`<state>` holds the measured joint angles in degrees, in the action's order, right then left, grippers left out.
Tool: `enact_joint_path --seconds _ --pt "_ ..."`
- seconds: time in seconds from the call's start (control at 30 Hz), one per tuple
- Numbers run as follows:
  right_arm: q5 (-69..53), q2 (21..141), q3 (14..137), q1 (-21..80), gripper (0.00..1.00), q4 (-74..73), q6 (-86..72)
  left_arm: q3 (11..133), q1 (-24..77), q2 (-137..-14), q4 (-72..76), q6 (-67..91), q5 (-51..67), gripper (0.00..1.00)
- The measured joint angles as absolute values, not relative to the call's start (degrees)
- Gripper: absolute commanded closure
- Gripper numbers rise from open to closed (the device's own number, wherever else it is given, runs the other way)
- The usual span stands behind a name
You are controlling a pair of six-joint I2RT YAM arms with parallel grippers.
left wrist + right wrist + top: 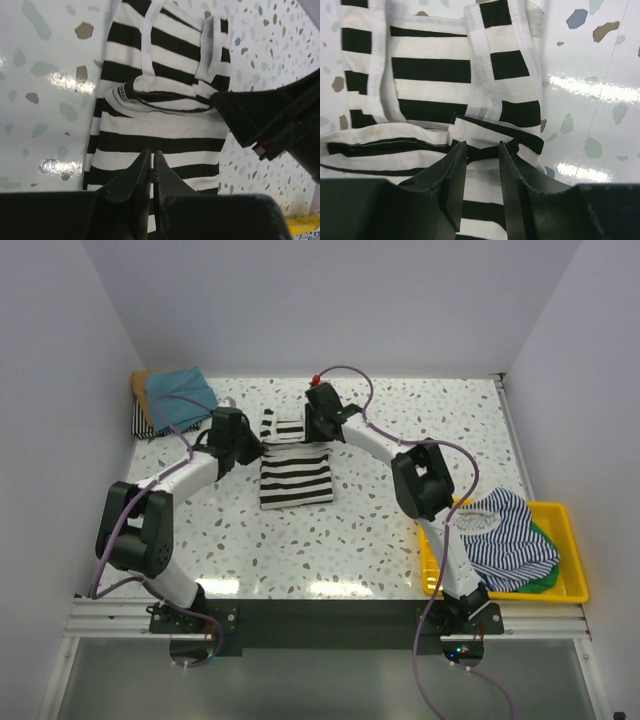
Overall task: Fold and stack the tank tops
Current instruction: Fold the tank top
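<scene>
Arms (190, 475) reach over striped tank top (296, 478) | left jaws together | right jaws parted

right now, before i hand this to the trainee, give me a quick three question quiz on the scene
1. True or false: in the top view the yellow tray sits at the far left.
2. Which tank top lies uppermost on the stack in the far left corner? A teal-blue, B green, C tan-brown.
3. Over the striped tank top in the middle, which hand's fingers stand nearer together?
Key: 1 false, it is at the near right. 2 A. 3 the left hand; the right hand shows a clear gap.
</scene>
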<state>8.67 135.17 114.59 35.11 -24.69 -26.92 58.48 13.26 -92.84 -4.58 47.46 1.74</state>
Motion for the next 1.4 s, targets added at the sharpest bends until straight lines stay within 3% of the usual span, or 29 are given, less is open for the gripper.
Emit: enact_joint_path --seconds 0.17,0.3,0.5,0.93,1.13,1.4 --pt "6.66 137.95 115.18 33.56 0.62 -23.81 -27.62 56.66 15.05 -95.59 -2.50 47.44 2.55 0.81" --pt "6.46 137.99 115.31 32.97 0.51 -21.80 -27.62 58.81 15.03 -100.71 -0.23 47.48 1.91 0.81" --pt "6.68 136.40 114.43 32.67 0.50 -19.66 -26.89 68.05 14.87 -109.62 0.25 47.48 0.34 0.79" --pt "4.71 114.41 86.08 32.88 0.51 -15.86 -29.15 78.08 13.26 -119.72 -1.13 47.92 -1.74 0.73" --pt "0.60 111.63 72.44 33.30 0.47 -14.06 -31.59 78.48 12.14 -118.26 -2.20 46.76 -1.34 0.55" --pt "-3.62 106.41 63.16 33.36 0.44 -6.98 -37.82 68.25 11.70 -95.98 -4.47 47.22 -3.77 0.50"
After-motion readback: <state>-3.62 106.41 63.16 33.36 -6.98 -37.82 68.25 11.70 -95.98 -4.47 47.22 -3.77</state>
